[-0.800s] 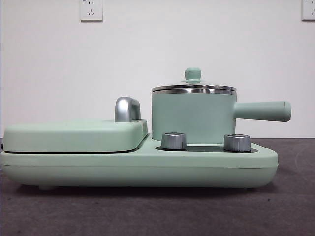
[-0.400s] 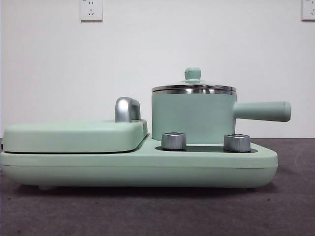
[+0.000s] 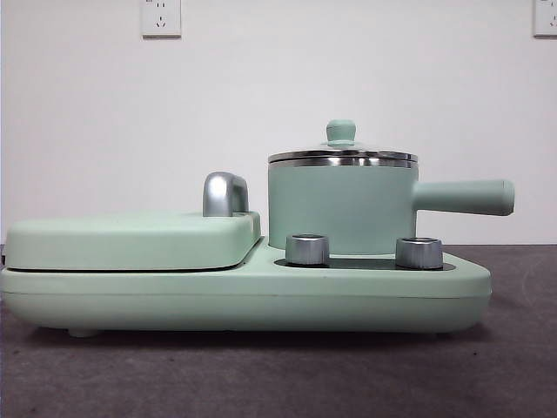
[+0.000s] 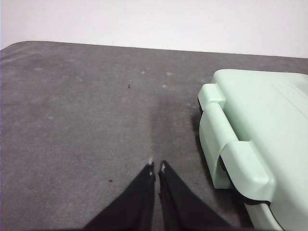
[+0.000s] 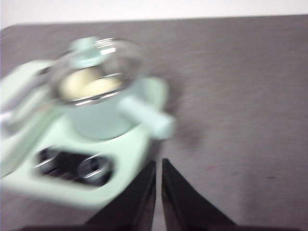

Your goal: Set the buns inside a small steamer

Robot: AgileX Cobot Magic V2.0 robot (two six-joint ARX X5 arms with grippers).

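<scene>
I see the small steamer (image 3: pixel 341 205) standing on the right end of the green cooker base (image 3: pixel 261 296), lid (image 5: pixel 98 62) on, its handle reaching past the base's right edge. Through the blurred glass I make out pale buns (image 5: pixel 89 83) inside. My right gripper (image 5: pixel 158 166) hovers closed over the desk (image 5: pixel 240 120) beside the handle. My left gripper (image 4: pixel 157 168), closed and empty, hangs by the griddle lid (image 4: pixel 260 130).

Probably lab: bare white wall (image 3: pixel 278 104), grey table (image 3: pixel 278 374).

Mint-green cooker base (image 3: pixel 261 300) with closed griddle lid (image 3: pixel 130 239), two steel knobs (image 3: pixel 307 249).
</scene>
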